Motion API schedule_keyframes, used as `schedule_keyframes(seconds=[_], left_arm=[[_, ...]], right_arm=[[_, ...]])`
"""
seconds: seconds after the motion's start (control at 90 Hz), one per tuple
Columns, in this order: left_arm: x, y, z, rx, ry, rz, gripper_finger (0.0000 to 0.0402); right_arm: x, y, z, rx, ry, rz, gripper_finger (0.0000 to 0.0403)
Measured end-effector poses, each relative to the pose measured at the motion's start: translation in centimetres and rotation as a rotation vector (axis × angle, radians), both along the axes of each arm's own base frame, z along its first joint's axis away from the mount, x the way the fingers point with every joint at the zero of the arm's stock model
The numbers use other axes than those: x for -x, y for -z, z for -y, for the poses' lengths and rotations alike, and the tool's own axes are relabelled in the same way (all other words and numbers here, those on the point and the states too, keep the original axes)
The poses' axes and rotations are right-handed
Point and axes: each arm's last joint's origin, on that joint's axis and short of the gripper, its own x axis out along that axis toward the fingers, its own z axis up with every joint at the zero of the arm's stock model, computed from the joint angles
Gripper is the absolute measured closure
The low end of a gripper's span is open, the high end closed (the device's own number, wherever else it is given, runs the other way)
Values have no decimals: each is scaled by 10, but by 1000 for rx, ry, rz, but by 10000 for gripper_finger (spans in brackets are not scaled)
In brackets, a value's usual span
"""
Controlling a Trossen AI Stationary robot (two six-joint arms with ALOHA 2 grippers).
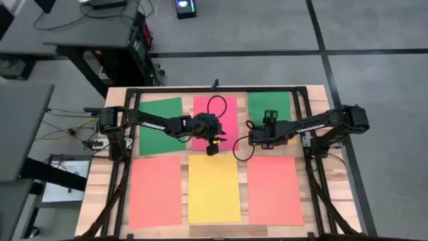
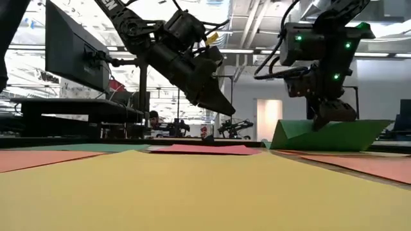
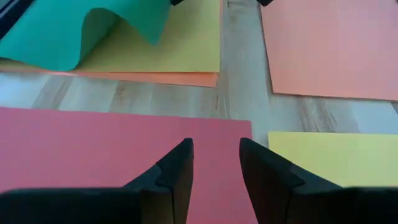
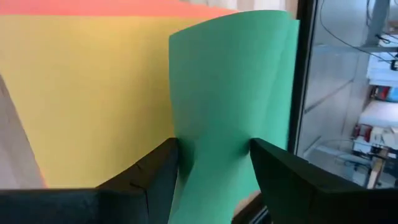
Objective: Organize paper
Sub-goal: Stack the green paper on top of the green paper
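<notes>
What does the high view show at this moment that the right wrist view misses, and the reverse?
Only the high view shows the whole layout: six sheet positions on the table, the left gripper open above the pink-red sheet, and the second green sheet. Only the right wrist view shows a yellow sheet under the lifted one. Both show the right gripper at the green sheet.

Even overhead light, soft shadows; low view backlit by bright ceiling glare, near yellow sheet (image 2: 192,192) blurred.
</notes>
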Motion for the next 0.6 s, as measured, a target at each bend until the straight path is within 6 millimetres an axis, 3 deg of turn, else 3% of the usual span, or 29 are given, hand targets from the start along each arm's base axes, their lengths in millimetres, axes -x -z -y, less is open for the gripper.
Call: schedule_keyframes(seconds=[0.6], left_arm=[[0,1,1,1,2,-8,286]], right_arm=[[-10,-26,12,91,65,30,214]])
